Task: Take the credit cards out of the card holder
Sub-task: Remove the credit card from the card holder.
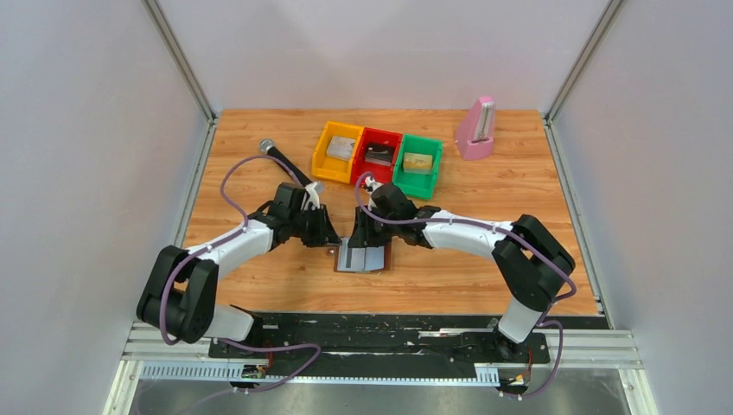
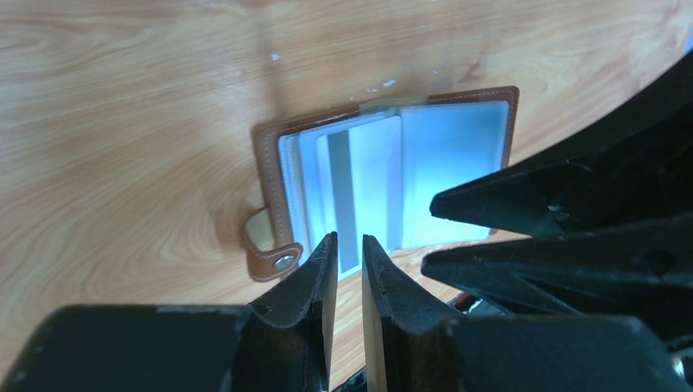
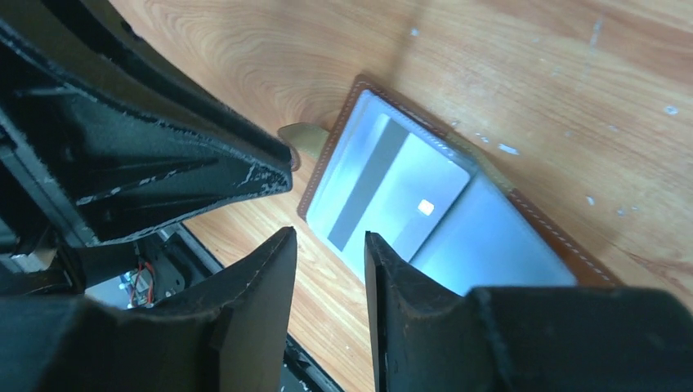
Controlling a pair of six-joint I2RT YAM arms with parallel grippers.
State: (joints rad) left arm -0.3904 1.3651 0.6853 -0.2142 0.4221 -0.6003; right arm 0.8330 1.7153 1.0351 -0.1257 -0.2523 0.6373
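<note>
The card holder (image 1: 373, 259) lies open and flat on the table, brown rim and two silvery light-blue panels. It also shows in the left wrist view (image 2: 458, 163) and the right wrist view (image 3: 515, 253). A silvery credit card (image 2: 372, 180) with a dark stripe sticks partly out of one panel; the right wrist view shows it too (image 3: 384, 184). My left gripper (image 1: 334, 235) (image 2: 346, 239) hovers just above the card, jaws a narrow gap apart, nothing between them. My right gripper (image 1: 361, 235) (image 3: 329, 237) is open and empty, close beside it over the holder.
Yellow (image 1: 337, 149), red (image 1: 378, 154) and green (image 1: 418, 164) bins stand in a row at the back, each with something inside. A pink metronome-like object (image 1: 475, 130) stands at the back right. A black microphone-like stick (image 1: 281, 158) lies at the back left.
</note>
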